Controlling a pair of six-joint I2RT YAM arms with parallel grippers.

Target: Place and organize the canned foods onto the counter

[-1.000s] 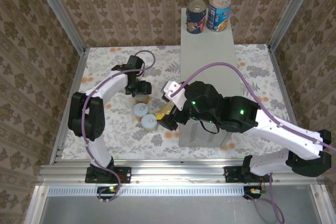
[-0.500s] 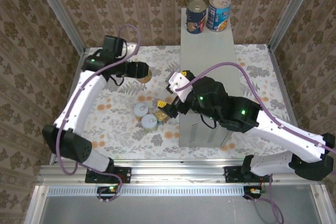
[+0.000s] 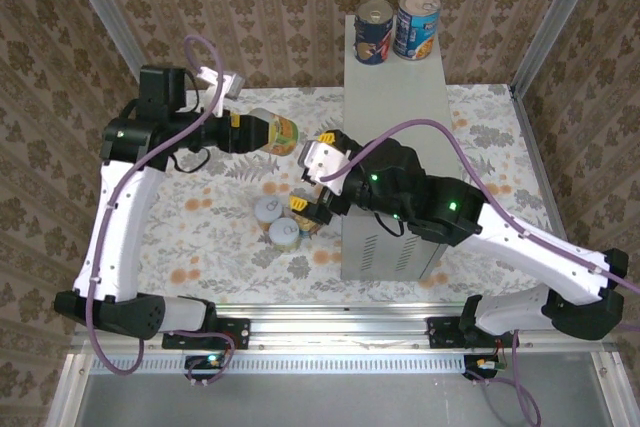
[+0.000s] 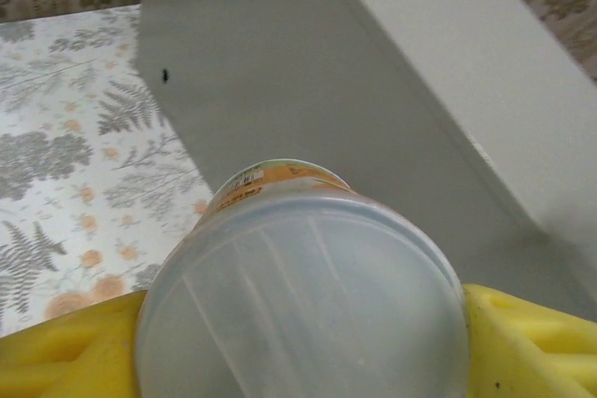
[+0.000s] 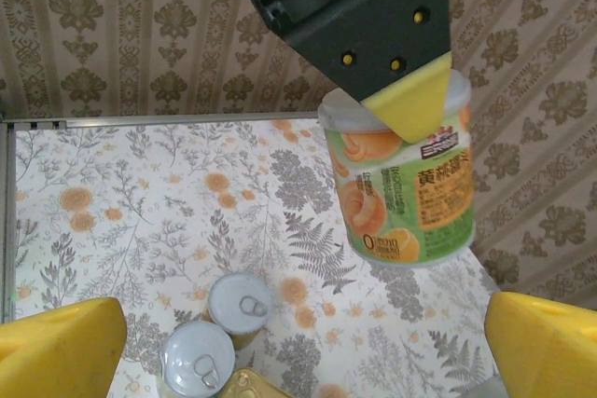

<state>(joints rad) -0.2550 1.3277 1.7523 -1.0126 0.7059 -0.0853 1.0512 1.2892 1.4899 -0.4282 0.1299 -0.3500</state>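
Note:
My left gripper is shut on a green and orange peach can, held on its side in the air left of the counter. In the left wrist view the can's pale lid sits between my yellow fingers, facing away from the counter's grey side. My right gripper stands open above two silver-lidded cans and a gold tin on the floor. The right wrist view shows the held can, both floor cans and the tin's corner.
Two cans, one dark blue and one light blue, stand at the far end of the counter's top. Patterned walls and metal frame posts close in the floral floor. The right arm lies across the counter's near end.
My left arm has lifted the peach can off the floor and swung it up beside the counter. My right gripper has drawn back a little from the cans, still open.

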